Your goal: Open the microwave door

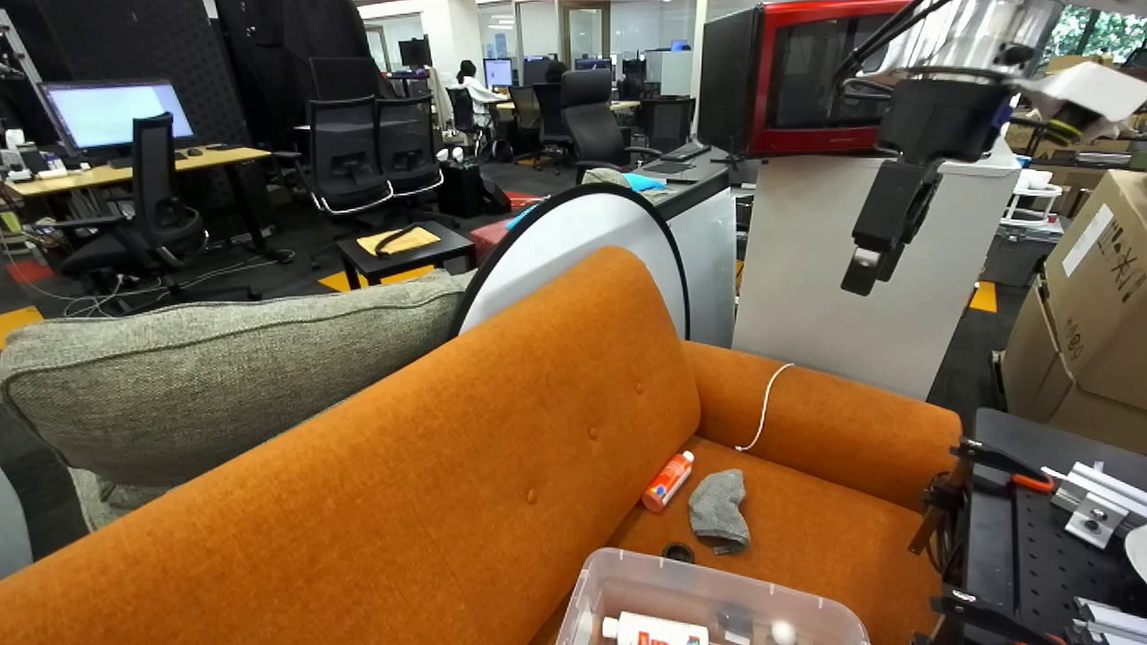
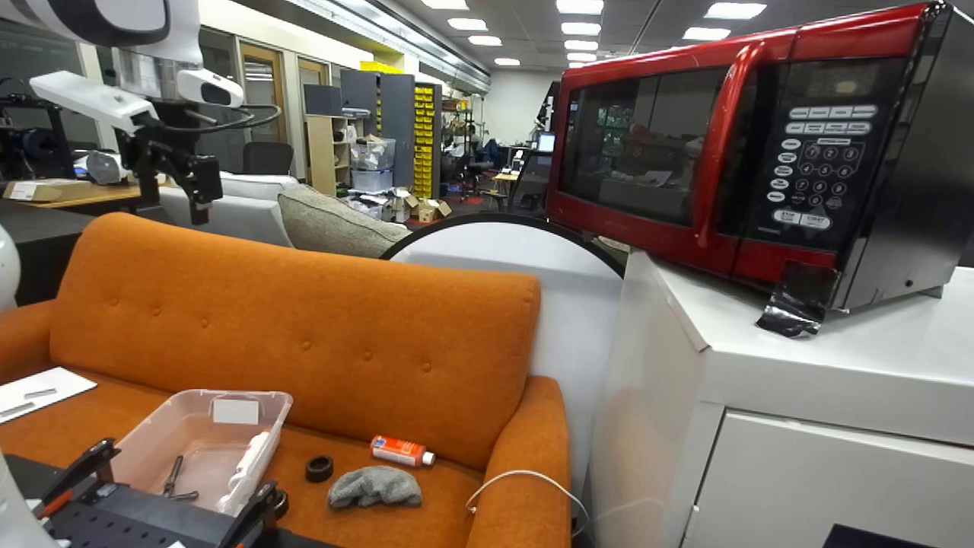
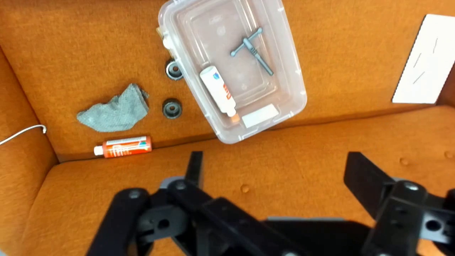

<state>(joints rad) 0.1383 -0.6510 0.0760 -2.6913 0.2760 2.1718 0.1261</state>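
The microwave door shows in both exterior views (image 1: 824, 81) (image 2: 643, 148). It has a red frame and a dark window, and it is shut flush with the red microwave. Its curved red vertical handle (image 2: 721, 152) stands between the window and the black keypad panel (image 2: 818, 167). My gripper hangs pointing down, apart from the microwave, in both exterior views (image 1: 867, 267) (image 2: 176, 207). In the wrist view my gripper (image 3: 275, 154) has its fingers wide apart with nothing between them. The microwave is out of the wrist view, which looks down on the sofa.
The microwave stands on a white cabinet (image 2: 822, 380). An orange sofa (image 2: 304, 304) lies below my gripper. On it are a clear bin (image 3: 295, 92), an orange bottle (image 3: 128, 147), a grey cloth (image 3: 115, 112) and black rings (image 3: 172, 108). A round white panel (image 2: 502, 243) stands behind it.
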